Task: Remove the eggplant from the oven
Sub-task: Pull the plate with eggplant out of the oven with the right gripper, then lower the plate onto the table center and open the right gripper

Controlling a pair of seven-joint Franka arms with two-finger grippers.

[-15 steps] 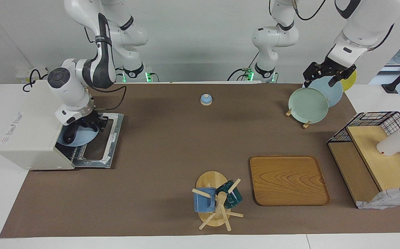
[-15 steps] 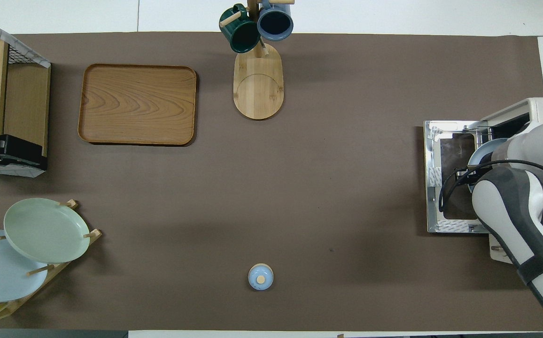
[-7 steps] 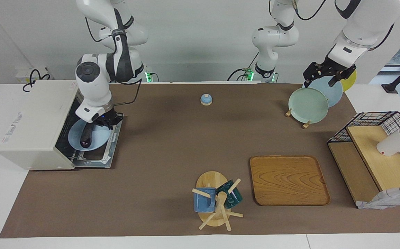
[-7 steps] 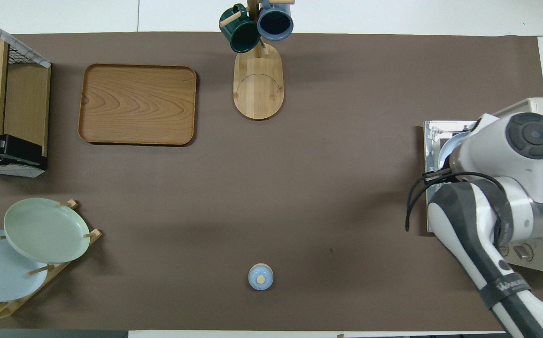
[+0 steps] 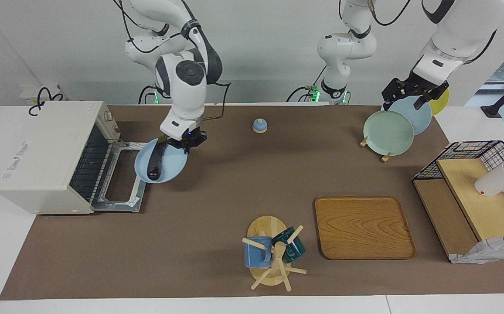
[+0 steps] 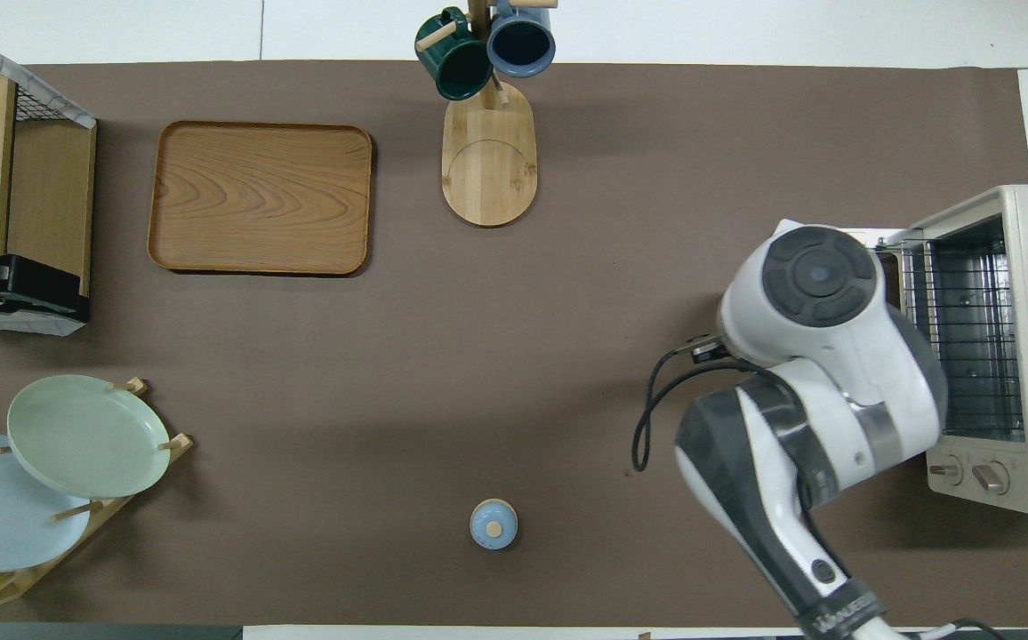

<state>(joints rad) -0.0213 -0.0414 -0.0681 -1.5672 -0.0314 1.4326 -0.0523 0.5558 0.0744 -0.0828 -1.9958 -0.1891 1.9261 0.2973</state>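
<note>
Eggplant (image 5: 154,162), one, lies on one light blue plate (image 5: 169,168) held up over the open oven door's (image 5: 123,192) edge and the mat, outside the one oven (image 5: 42,157). Facing view: right gripper (image 5: 183,143) pinches the plate rim, arm bent down from above. Left gripper (image 5: 414,92) waits over the plate rack (image 5: 385,155) with three plates; jaws open. Two mugs (image 5: 257,251) hang on one stand. Overhead view: right arm (image 6: 821,356) hides plate and eggplant; oven rack (image 6: 967,338) bare; one tray (image 6: 261,197).
</note>
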